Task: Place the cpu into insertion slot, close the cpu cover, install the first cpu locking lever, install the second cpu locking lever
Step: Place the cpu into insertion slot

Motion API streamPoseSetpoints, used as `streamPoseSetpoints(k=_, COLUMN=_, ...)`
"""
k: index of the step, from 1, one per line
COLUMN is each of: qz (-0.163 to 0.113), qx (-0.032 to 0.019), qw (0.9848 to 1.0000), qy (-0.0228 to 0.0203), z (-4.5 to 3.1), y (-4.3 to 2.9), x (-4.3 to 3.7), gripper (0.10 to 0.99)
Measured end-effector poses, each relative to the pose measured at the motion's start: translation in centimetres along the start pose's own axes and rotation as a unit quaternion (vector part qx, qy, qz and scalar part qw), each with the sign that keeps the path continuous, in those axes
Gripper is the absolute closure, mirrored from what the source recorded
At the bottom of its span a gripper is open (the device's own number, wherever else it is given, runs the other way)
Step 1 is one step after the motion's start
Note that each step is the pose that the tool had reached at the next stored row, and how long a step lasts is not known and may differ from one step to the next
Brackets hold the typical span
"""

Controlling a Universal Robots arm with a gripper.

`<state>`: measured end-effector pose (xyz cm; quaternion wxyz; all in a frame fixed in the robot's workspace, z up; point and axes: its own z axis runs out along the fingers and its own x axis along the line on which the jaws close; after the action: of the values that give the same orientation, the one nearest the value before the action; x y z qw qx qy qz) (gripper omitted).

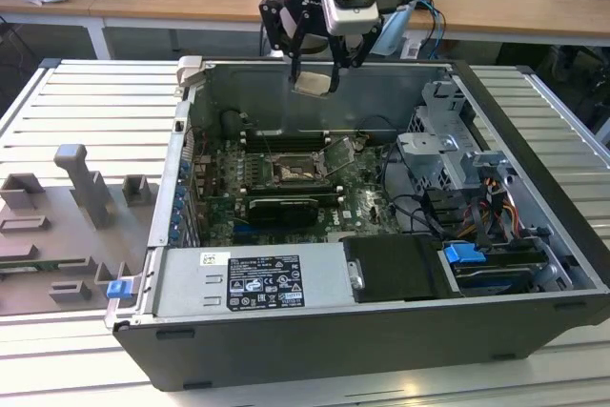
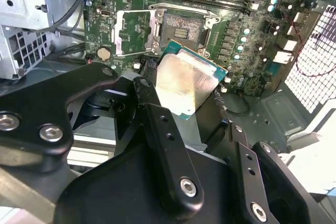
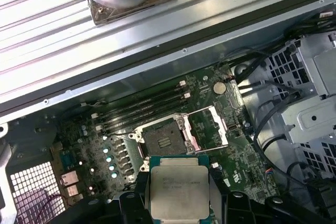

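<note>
The cpu [image 3: 176, 192] is held flat, metal face up, clamped at its edges by the gripper [image 1: 313, 78] above the opened computer case [image 1: 315, 355]. The insertion slot [image 3: 163, 141] is seen well below, apparently slightly off from directly beneath, bare, its cpu cover [image 3: 207, 127] lying open alongside.

cpu [image 3: 178, 192] — above insertion slot [image 3: 161, 141], cpu cover [image 3: 189, 134] beside
</note>
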<state>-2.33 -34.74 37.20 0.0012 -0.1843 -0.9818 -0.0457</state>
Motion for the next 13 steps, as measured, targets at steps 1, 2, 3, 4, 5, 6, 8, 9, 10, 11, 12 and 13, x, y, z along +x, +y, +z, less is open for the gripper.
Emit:
streamPoseSetpoints(k=1, qz=0.003, qx=-0.0001, qw=1.0000, qy=-0.0003, z=0.00, y=0.00, x=0.00, gripper=0.549)
streamPoseSetpoints(k=2, qz=0.006, qx=-0.0001, qw=1.0000, qy=-0.0006, z=0.01, y=0.00, x=0.00, gripper=0.549)
streamPoseSetpoints(k=3, qz=0.011, qx=-0.0002, qw=0.9999, qy=-0.0010, z=0.01, y=0.00, x=0.00, gripper=0.549)
streamPoseSetpoints(k=4, qz=0.014, qx=-0.0003, qw=0.9999, qy=-0.0013, z=0.01, y=0.00, x=0.00, gripper=0.549)
streamPoseSetpoints(k=5, qz=0.017, qx=-0.0003, qw=0.9999, qy=-0.0015, z=0.01, y=0.00, x=0.00, gripper=0.549)
streamPoseSetpoints(k=6, qz=0.020, qx=-0.0003, qw=0.9998, qy=-0.0018, z=0.01, y=0.00, x=0.00, gripper=0.549)
streamPoseSetpoints(k=8, qz=0.027, qx=-0.0005, qw=0.9996, qy=-0.0024, z=0.03, y=0.00, x=0.00, gripper=0.549)
streamPoseSetpoints(k=9, qz=0.029, qx=-0.0005, qw=0.9996, qy=-0.0027, z=0.03, y=0.00, x=0.00, gripper=0.549)
streamPoseSetpoints(k=10, qz=0.032, qx=-0.0005, qw=0.9995, qy=-0.0029, z=0.03, y=0.00, x=0.00, gripper=0.549)
streamPoseSetpoints(k=11, qz=0.035, qx=-0.0006, qw=0.9994, qy=-0.0032, z=0.03, y=0.00, x=0.00, gripper=0.549)
streamPoseSetpoints(k=12, qz=0.037, qx=-0.0006, qw=0.9993, qy=-0.0034, z=0.03, y=0.00, x=0.00, gripper=0.549)
streamPoseSetpoints(k=13, qz=0.040, qx=-0.0007, qw=0.9992, qy=-0.0037, z=0.04, y=0.00, x=0.00, gripper=0.549)
